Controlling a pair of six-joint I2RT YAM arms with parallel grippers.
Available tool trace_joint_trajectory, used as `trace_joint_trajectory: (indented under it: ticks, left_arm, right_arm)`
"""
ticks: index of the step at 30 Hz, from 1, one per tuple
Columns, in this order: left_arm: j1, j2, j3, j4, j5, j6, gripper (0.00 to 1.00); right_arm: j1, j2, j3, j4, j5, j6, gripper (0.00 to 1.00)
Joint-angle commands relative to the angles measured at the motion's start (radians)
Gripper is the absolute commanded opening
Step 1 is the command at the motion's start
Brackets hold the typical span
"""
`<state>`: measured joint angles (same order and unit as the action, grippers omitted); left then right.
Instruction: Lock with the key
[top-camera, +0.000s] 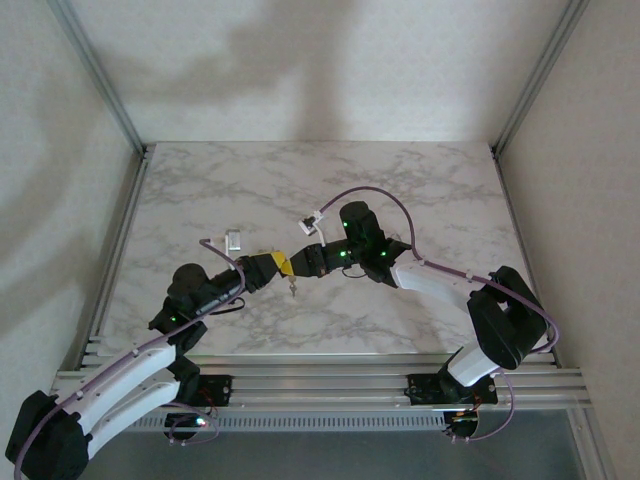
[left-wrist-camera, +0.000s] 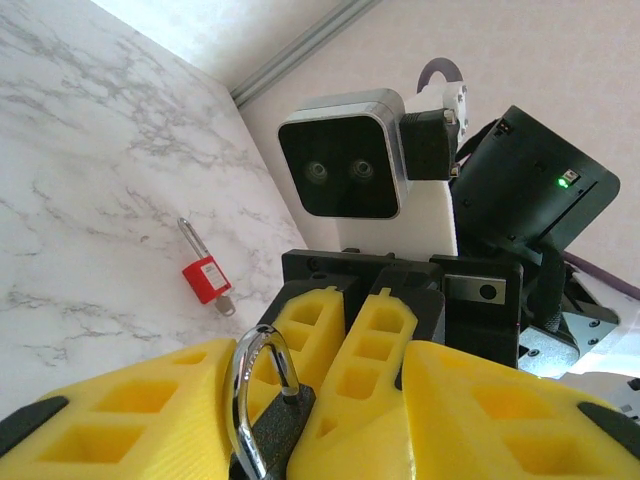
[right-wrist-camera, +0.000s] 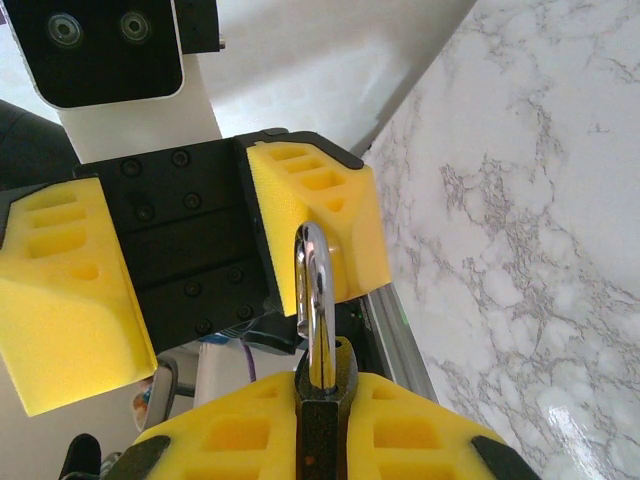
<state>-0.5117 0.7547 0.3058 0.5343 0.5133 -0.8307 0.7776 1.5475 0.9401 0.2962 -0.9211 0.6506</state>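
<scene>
A black padlock (right-wrist-camera: 325, 432) with its silver shackle (right-wrist-camera: 315, 285) raised is held above the table, and my right gripper (right-wrist-camera: 328, 388) is shut on its body. In the top view the two grippers meet nose to nose at the table's middle, the left gripper (top-camera: 278, 264) against the right gripper (top-camera: 296, 260). A key (top-camera: 293, 288) dangles just below them. My left gripper (left-wrist-camera: 320, 372) is open, its yellow fingers (left-wrist-camera: 110, 420) standing either side of the padlock (left-wrist-camera: 272, 425) and of the right gripper's fingertips. One left finger (right-wrist-camera: 318, 215) sits just behind the shackle.
A red padlock (left-wrist-camera: 205, 277) with a key in it lies on the marble table (left-wrist-camera: 90, 200) beyond the grippers. The two grippers' wrist cameras show nearby. Metal rails (top-camera: 120, 250) edge the table.
</scene>
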Motion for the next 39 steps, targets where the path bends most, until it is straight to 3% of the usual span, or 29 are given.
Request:
trace_joint_trajectory:
  ticks: [1, 16, 39]
  left_arm:
    - [-0.007, -0.015, 0.01, -0.008, 0.013, 0.025, 0.45]
    - [-0.001, -0.009, 0.036, -0.093, -0.026, 0.108, 0.39]
    - [0.004, -0.047, 0.027, -0.077, -0.034, 0.091, 0.32]
  right_arm:
    - [0.009, -0.014, -0.007, 0.035, -0.032, -0.003, 0.0]
    - [0.014, -0.009, -0.004, 0.05, -0.068, 0.007, 0.0]
    - [0.023, 0.0, 0.002, 0.048, -0.071, 0.002, 0.0]
